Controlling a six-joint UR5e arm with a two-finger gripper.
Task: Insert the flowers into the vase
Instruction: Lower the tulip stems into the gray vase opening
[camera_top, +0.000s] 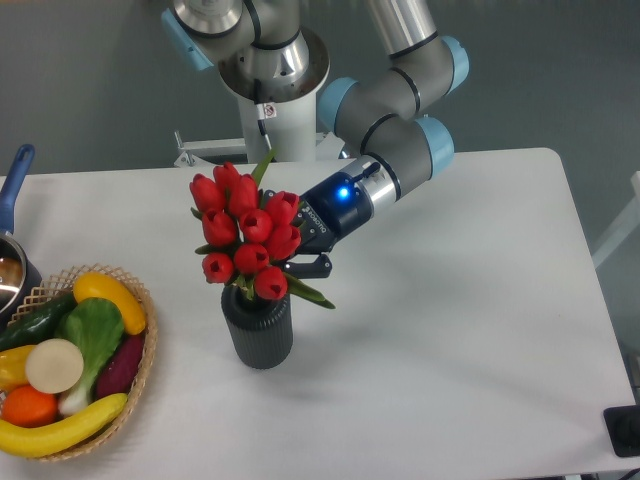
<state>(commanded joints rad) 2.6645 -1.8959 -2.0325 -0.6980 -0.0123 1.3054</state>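
Observation:
The flowers (245, 232), a tight bunch of red tulip buds with green leaves, stand with their stems down inside the vase (258, 328). The vase is a small dark grey ribbed cylinder, upright on the white table left of centre. The lowest buds sit right at its mouth, which they hide. My gripper (303, 252) reaches in from the right and is shut on the flowers just behind the buds, its fingers partly hidden by leaves.
A woven basket (142, 370) of fruit and vegetables sits at the front left of the table. A pot with a blue handle (14, 188) is at the left edge. The robot's base (270, 70) rises behind the vase.

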